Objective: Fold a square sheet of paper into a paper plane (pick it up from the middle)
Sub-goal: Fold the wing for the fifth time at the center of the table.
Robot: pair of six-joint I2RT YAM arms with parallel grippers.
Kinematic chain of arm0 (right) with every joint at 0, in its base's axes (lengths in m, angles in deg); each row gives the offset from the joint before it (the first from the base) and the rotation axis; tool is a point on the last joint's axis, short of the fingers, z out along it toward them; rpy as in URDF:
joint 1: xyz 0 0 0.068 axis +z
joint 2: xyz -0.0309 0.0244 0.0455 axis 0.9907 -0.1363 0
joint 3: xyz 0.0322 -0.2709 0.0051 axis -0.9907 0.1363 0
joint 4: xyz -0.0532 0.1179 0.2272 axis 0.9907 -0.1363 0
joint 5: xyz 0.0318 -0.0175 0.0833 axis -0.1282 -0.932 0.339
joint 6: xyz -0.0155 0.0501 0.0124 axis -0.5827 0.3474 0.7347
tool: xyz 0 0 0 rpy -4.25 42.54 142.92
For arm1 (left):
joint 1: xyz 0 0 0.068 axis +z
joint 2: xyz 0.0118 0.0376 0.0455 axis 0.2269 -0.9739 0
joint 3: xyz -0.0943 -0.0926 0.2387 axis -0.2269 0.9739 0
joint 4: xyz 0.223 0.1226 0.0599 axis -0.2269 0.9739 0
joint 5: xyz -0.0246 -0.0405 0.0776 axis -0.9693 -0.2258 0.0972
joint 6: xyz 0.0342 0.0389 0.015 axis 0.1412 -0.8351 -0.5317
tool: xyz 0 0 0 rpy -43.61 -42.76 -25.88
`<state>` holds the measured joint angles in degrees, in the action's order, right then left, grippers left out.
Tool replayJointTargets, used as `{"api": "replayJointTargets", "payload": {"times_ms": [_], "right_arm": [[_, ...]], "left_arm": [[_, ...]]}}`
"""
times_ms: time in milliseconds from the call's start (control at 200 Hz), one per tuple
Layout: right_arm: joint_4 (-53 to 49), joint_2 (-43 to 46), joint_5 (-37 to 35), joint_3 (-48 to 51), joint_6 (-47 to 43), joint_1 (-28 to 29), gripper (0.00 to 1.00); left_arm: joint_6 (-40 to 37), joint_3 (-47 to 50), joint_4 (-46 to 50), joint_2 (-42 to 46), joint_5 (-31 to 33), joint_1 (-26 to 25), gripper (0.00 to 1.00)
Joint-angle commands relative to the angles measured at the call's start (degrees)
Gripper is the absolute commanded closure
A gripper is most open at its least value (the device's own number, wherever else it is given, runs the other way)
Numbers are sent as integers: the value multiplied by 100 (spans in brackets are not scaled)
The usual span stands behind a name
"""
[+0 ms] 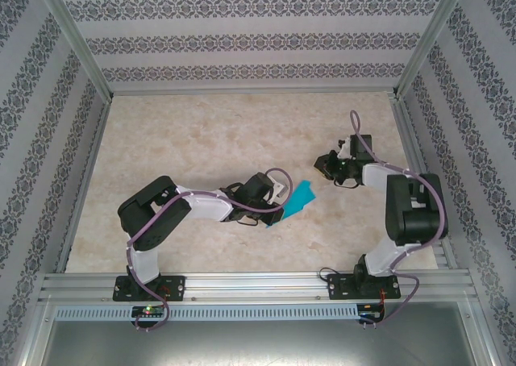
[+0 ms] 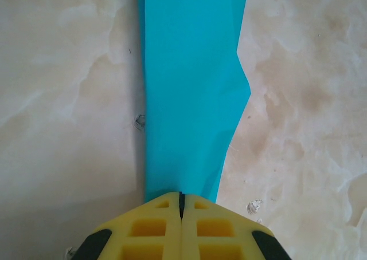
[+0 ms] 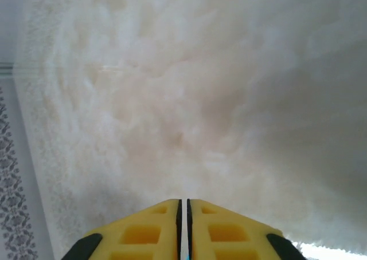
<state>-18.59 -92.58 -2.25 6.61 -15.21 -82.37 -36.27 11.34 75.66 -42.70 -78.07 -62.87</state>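
Left gripper (image 2: 180,198) is clamping fully closed on the near end of the teal paper (image 2: 189,88), yellow pads pressing together with the sheet pinched between them. In the left wrist view the paper is running away from the pads as a long folded strip. Its left edge is straight and its right edge is kinking outward partway along. A shadow is lying along that left edge; can't tell if the far end is touching the table (image 1: 201,132).

From the top view the teal paper (image 1: 300,201) is sitting just right of table centre, sticking out to the right of the left gripper (image 1: 280,193).

Right gripper (image 1: 325,167) is hovering just right of and beyond the paper, apart from it. Its jaws (image 3: 183,205) are showing only a hairline slit, gripping nothing, bare marble-pattern table ahead.
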Motion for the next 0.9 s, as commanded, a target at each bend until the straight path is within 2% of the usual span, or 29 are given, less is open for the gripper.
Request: {"api": "replayJointTargets", "payload": {"times_ms": [0,205,375,659,894], "right_arm": [[-600,532,67,369,-279,150,82],[-833,1510,89,1293,-27,614,72],[-746,1904,7,1751,290,908,67],[-216,1603,-82,1822,725,1547,62],[172,1403,-126,1934,962,1883,61]], "left_arm": [[141,137,1414,-197,-47,19,98],[208,-144,1425,36,-126,18,94],[248,-351,1482,239,-190,19,89],[305,-403,1575,663,-233,20,82],[281,-129,1818,1060,-53,28,72]]}}
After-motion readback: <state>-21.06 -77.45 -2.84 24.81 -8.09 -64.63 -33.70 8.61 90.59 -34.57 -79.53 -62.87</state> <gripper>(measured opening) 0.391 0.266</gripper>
